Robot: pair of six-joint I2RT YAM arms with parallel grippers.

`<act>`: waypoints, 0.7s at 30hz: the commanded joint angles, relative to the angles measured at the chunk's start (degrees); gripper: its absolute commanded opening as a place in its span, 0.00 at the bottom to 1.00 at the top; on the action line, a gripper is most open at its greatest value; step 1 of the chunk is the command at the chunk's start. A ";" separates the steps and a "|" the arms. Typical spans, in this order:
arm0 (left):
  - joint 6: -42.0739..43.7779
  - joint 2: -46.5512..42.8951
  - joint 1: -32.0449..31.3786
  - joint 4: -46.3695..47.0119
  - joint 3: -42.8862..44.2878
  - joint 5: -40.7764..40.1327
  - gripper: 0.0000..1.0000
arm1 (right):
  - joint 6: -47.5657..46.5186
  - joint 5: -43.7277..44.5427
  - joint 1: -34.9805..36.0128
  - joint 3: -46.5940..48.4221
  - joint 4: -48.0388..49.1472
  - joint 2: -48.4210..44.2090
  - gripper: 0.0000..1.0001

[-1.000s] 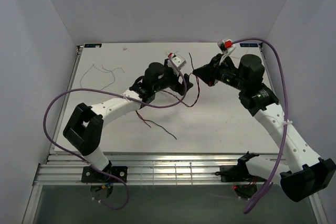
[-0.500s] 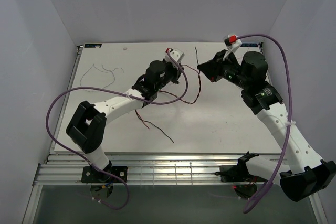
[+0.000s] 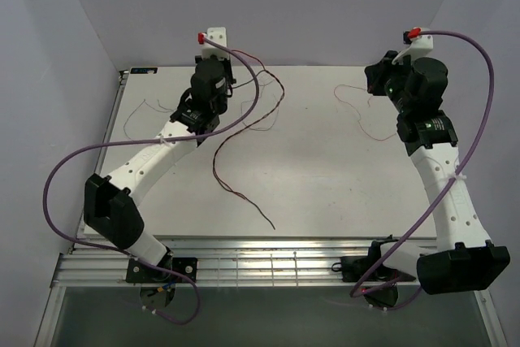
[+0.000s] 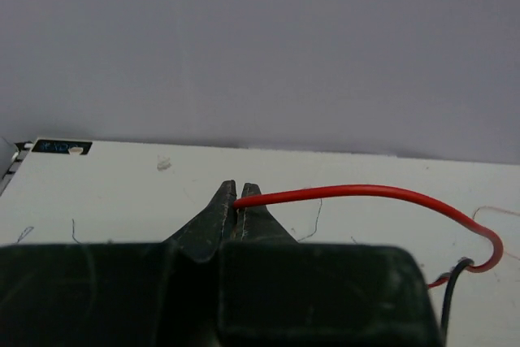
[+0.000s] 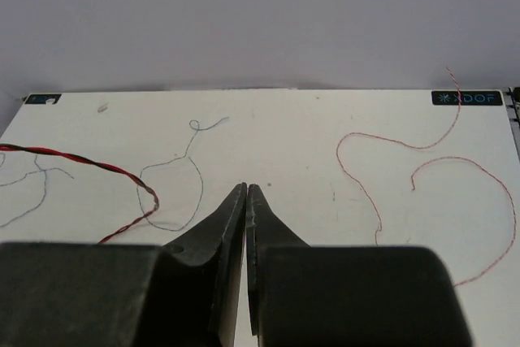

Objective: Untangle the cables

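My left gripper (image 4: 238, 194) is shut on the end of the red cable (image 4: 366, 191), which arcs right and meets the black cable (image 4: 453, 275). In the top view the left gripper (image 3: 223, 62) is raised at the back left. The red and black twisted cables (image 3: 218, 160) loop from it and trail down the table towards the front. My right gripper (image 5: 246, 190) is shut with nothing visible between its tips; it hangs at the back right (image 3: 375, 79). A pale red strand (image 5: 380, 140) and a grey strand (image 5: 188, 162) lie loose on the table.
Finer grey strands (image 3: 154, 108) lie near the table's back left. Another pale red strand (image 3: 367, 115) lies below the right gripper. Purple hoses (image 3: 244, 115) hang from both arms; the left one droops over the table. White walls close in the back and sides.
Both arms have swung apart from the table's middle, left to the back left, right to the back right. The left gripper has shut on the red cable and drawn the twisted pair out.
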 commanded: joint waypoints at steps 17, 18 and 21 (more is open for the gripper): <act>-4.52 -6.99 -0.85 -23.89 16.34 18.99 0.00 | -38.40 -28.46 23.45 -11.76 17.62 -4.62 0.86; -4.87 -6.90 -0.94 -24.25 16.52 19.34 0.00 | -40.69 -26.32 27.48 -11.50 16.14 -4.62 0.90; -5.84 -6.64 -1.46 -25.74 16.52 20.04 0.00 | -47.90 -18.14 34.17 -10.53 15.59 -4.01 0.95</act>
